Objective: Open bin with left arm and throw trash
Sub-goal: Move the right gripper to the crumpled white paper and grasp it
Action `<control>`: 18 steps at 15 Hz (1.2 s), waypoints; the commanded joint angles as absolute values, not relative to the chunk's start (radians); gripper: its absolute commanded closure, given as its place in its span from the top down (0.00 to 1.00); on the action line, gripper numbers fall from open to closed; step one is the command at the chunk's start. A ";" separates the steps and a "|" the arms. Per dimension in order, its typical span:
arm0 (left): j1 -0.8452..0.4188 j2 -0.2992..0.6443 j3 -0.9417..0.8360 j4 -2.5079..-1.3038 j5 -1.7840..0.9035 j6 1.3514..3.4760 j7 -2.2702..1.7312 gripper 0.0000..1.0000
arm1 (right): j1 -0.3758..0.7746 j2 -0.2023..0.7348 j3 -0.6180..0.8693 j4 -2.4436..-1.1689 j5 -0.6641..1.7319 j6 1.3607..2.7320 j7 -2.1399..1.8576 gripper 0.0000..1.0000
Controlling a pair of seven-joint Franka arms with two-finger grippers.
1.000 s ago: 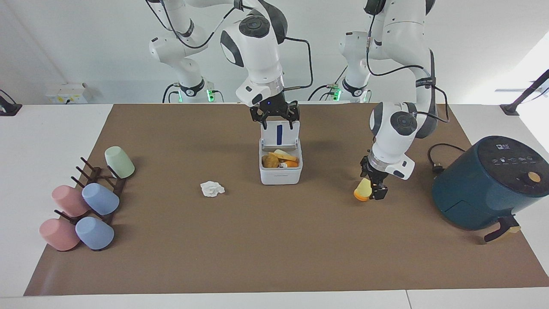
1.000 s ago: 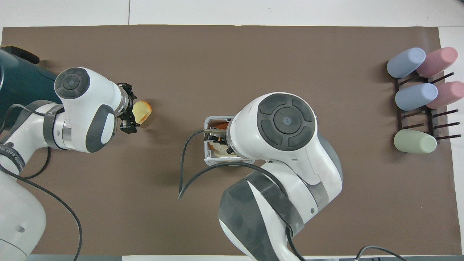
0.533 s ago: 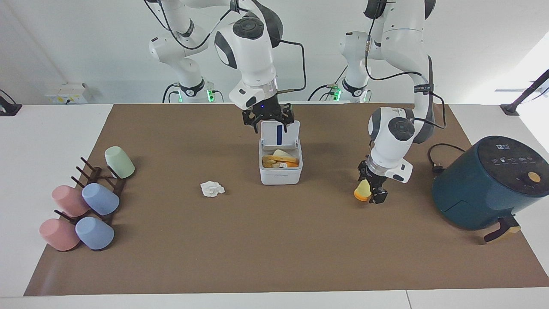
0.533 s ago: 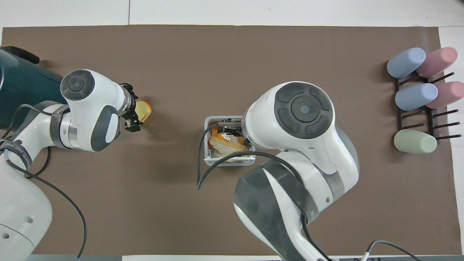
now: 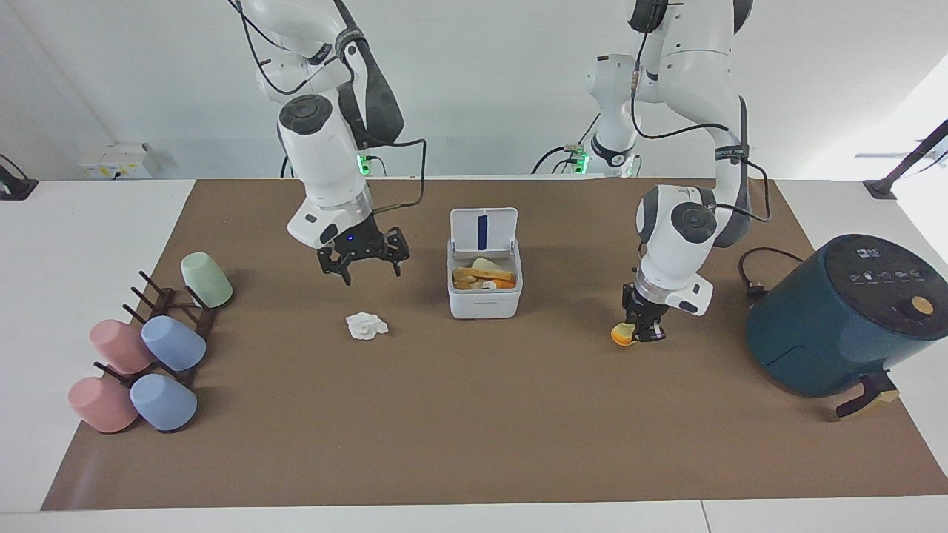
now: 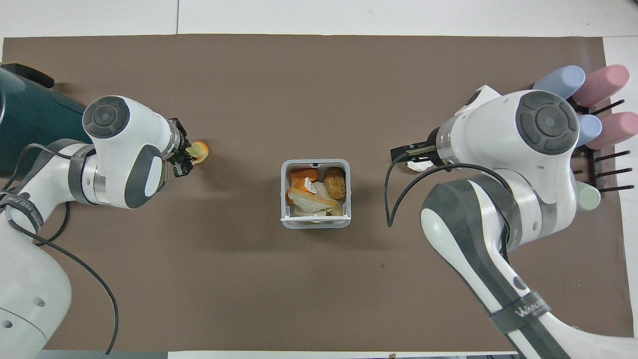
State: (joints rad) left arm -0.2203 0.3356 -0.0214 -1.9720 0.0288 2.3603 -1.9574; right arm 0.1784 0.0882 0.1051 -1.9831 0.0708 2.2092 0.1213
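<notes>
- Brown table point(image 5: 474, 444) carries our open white bin point(image 5: 485, 295) mid-table, trash inside.
- Our left gripper point(image 5: 643, 331) has its fingers closed on the yellow wedge point(image 5: 622, 334).
- Our right gripper point(image 5: 363, 265), fingers spread, hangs over the paper wad point(image 5: 366, 326).

Smooth white plastic bin point(image 5: 485, 297), crumpled paper wad point(image 5: 366, 326), matt brown mat point(image 5: 474, 429)

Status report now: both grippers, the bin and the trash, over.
Left gripper down on yellow wedge on the mat. Right gripper open over paper wad. Bin open, scraps inside. Nothing in the way.
</notes>
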 commanded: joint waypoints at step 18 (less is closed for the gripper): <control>-0.230 0.270 -0.207 -1.674 0.048 2.201 -1.602 0.00 | 0.110 0.245 0.120 -2.178 0.063 2.611 -0.175 0.00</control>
State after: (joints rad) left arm -0.2278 0.2812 -0.1380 -1.6933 0.0315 2.2321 -1.6935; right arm 0.1283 0.2576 0.1088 -2.1582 0.0707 2.5992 -0.1612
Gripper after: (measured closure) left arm 0.907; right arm 0.559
